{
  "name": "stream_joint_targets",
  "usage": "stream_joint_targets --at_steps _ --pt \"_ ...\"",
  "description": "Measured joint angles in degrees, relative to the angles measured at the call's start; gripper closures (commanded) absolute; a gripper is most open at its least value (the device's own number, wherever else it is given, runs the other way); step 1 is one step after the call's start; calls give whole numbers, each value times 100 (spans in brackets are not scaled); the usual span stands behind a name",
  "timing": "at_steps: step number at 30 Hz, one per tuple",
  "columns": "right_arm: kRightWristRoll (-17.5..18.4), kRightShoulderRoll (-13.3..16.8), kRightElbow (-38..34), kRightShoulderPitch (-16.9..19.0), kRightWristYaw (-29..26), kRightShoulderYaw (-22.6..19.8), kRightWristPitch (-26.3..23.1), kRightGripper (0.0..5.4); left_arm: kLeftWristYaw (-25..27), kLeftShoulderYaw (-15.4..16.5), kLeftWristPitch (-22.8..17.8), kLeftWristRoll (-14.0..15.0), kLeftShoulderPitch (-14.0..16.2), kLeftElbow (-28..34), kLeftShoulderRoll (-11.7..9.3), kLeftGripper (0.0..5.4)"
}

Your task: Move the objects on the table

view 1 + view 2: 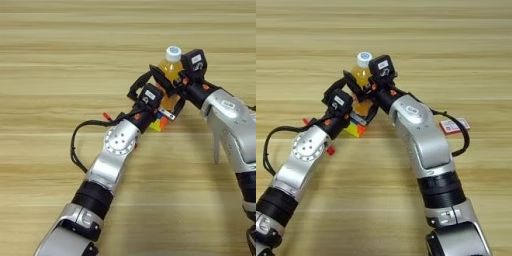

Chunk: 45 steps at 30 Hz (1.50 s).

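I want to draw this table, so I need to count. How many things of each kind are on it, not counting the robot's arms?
bottle of orange drink: 1
colourful cube: 1
small red and white packet: 1
red object, mostly hidden by the left arm: 1
Total: 4

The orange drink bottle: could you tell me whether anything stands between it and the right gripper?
Nothing visible does. The right gripper is already at the bottle, its fingers around it. The left gripper crowds in beside it, over a small multicoloured cube.
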<state>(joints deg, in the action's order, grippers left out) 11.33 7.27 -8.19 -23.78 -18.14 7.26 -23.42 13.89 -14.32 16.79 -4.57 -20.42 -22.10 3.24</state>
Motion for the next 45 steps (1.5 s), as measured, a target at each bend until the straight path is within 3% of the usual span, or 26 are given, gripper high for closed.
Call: stream_joint_targets --at_steps 26,45 --pt "12 -147 -520 130 -42 76 -438 190 -70 191 48 47 -152 -405 16 0" --pt "13 -247 -540 126 8 83 -470 191 41 229 131 108 -166 -538 35 169"
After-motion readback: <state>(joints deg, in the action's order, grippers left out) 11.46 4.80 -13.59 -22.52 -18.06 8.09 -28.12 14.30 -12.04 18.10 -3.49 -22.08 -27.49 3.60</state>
